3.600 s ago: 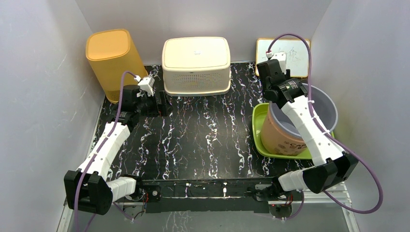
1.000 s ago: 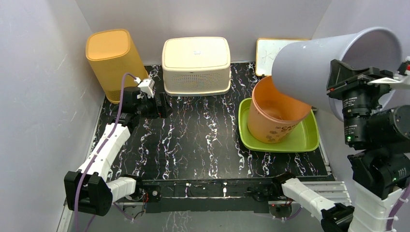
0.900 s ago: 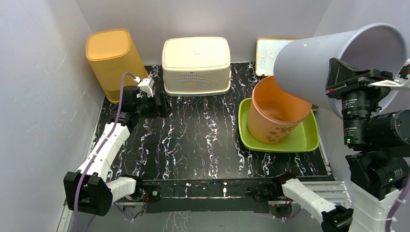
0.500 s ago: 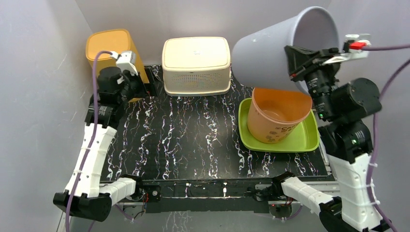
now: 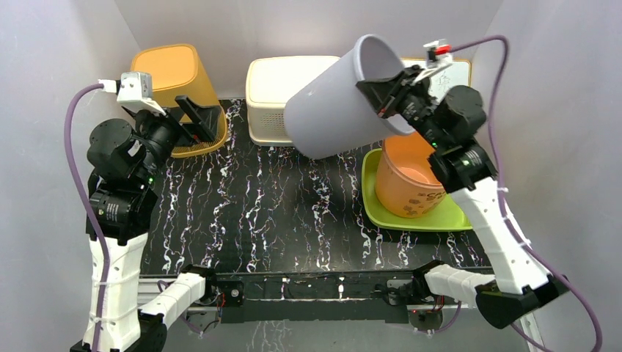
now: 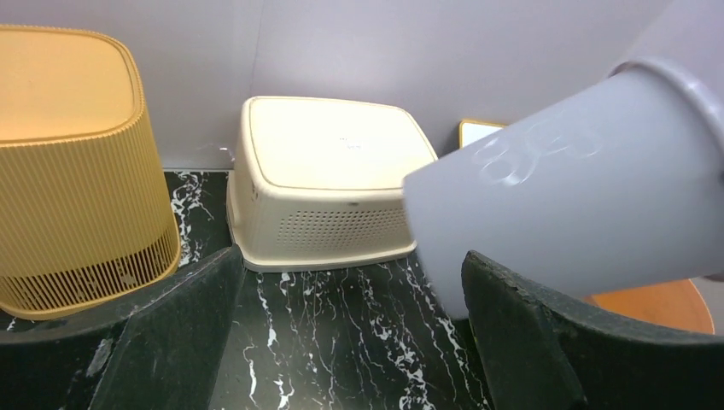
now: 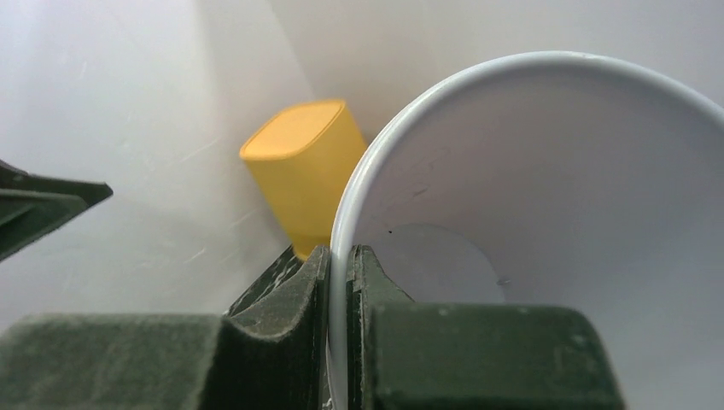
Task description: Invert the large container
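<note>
The large grey container (image 5: 337,103) hangs in the air above the table's middle, tilted with its base down to the left and its mouth up to the right. My right gripper (image 5: 381,99) is shut on its rim, one finger inside and one outside; the wrist view shows the rim (image 7: 340,256) pinched between the pads and the empty inside. My left gripper (image 5: 194,117) is open and empty, raised at the left, facing the container. In the left wrist view the container (image 6: 563,179) fills the right side, beyond my open gripper (image 6: 350,342).
An orange cup (image 5: 414,176) stands on a green tray (image 5: 455,216) at the right. A cream basket (image 5: 275,92) and a yellow ribbed bin (image 5: 172,81), both upside down, stand at the back. A whiteboard (image 5: 458,73) leans at the back right. Grey walls enclose the table.
The right arm lifted the grey container off the orange cup, swung it left and tilted it base-down toward the middle. The left arm rose and turned toward it.
</note>
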